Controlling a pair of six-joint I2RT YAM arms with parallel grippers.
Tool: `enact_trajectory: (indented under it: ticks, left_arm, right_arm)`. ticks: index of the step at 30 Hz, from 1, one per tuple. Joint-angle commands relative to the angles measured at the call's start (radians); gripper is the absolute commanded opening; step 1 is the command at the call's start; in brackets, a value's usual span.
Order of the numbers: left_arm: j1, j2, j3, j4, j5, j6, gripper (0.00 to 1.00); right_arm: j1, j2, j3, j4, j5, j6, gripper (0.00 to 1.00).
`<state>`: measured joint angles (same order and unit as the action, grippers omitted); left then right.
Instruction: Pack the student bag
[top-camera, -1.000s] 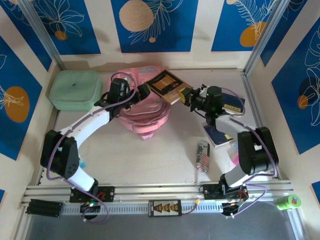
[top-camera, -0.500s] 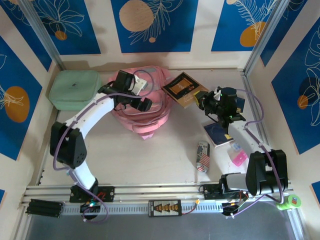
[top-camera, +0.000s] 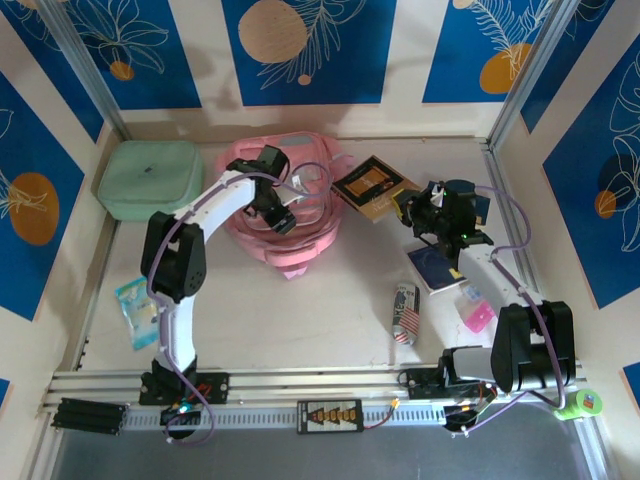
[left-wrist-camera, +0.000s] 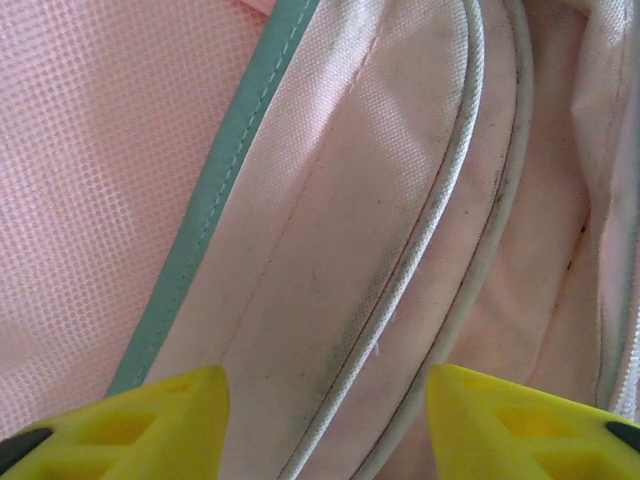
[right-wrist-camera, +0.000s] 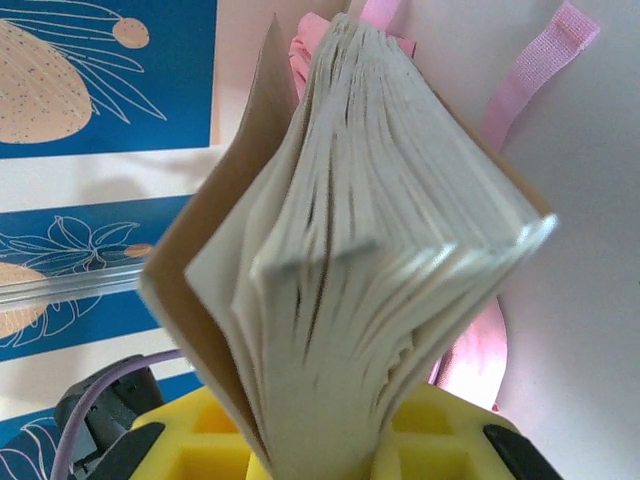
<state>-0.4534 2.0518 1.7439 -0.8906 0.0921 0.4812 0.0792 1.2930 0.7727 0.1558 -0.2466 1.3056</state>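
Note:
The pink student bag (top-camera: 300, 240) lies at the back middle of the table, its straps hanging toward the front. My left gripper (top-camera: 283, 222) is down on the bag's top. In the left wrist view its yellow fingers (left-wrist-camera: 150, 420) stand apart on either side of a piped pink seam (left-wrist-camera: 400, 300) beside a teal trim, so the left gripper (left-wrist-camera: 328, 425) is open. My right gripper (top-camera: 405, 207) is shut on a brown-covered book (top-camera: 373, 187), held just right of the bag. The book's pages (right-wrist-camera: 370, 270) fan upward from the right gripper (right-wrist-camera: 330, 455).
A mint green case (top-camera: 150, 178) sits at the back left. A flag-printed can (top-camera: 405, 313), a dark blue booklet (top-camera: 437, 267) and a pink item (top-camera: 478, 317) lie at the right. A pale blue packet (top-camera: 135, 305) lies at the left front. Frame rails run along both sides.
My left arm has come down onto the bag's top and its jaws have narrowed. My right gripper has drawn the book back to the right, off the bag.

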Motion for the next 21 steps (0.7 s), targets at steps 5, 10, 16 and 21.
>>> enact_trajectory:
  ticks: [5,10,16,21]
  left_arm:
    - [-0.031,0.07,0.075,-0.104,-0.035,0.09,0.51]
    - [-0.044,0.091,0.078,-0.068,-0.092,0.089,0.42]
    - [-0.06,0.094,0.073,-0.002,-0.141,0.084,0.3]
    - [-0.062,0.094,0.081,0.005,-0.172,0.095,0.37]
  right_arm:
    - [-0.004,-0.037,0.009,0.069,-0.034,-0.007,0.09]
    - [-0.005,-0.04,0.01,0.063,-0.034,-0.017,0.08]
    - [-0.006,-0.042,0.002,0.067,-0.035,-0.012,0.08]
    - [-0.013,-0.049,-0.001,0.055,-0.032,-0.016,0.08]
